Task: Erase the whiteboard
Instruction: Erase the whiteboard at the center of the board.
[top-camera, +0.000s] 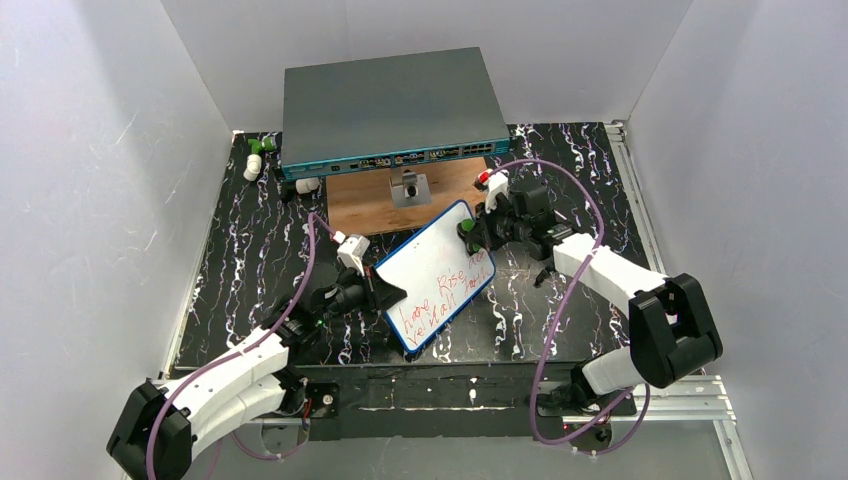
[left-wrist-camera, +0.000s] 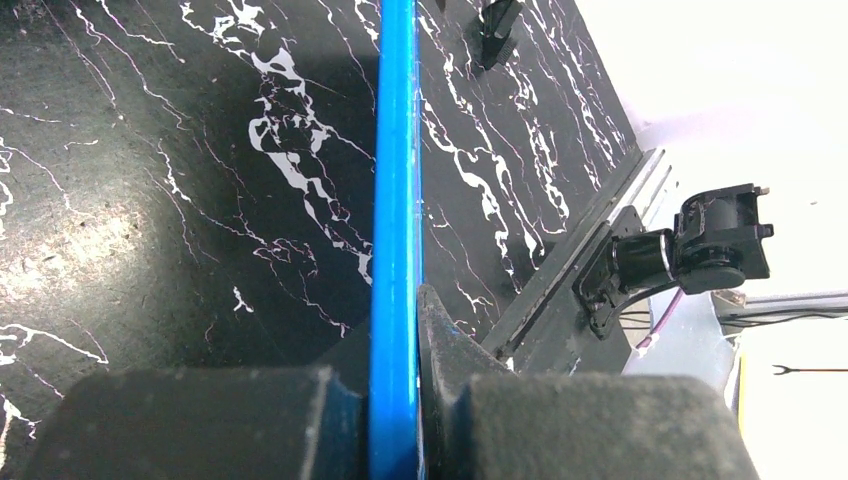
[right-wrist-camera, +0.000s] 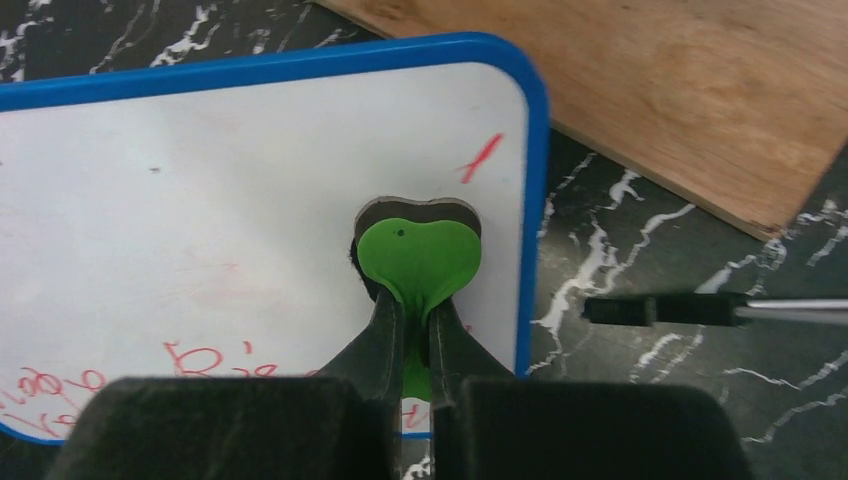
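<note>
Left hand (left-wrist-camera: 395, 405): I have it clamped on the edge of the whiteboard (top-camera: 430, 262), holding it up above the desk (top-camera: 250, 250). Right hand (right-wrist-camera: 415, 340): pinching a green eraser (right-wrist-camera: 418, 250), apparently pressed to the far corner; red writing (top-camera: 440, 298) nearer me unwiped.

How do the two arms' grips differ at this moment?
The left jaws are shut on the blue edge of the whiteboard, while the right jaws are shut on a green heart-shaped eraser. The left jaws hold the board by its side, while the right jaws reach over its far corner, where the eraser appears to rest on the white surface. Both pairs of jaws are shut, and both are working on the same board.
</note>
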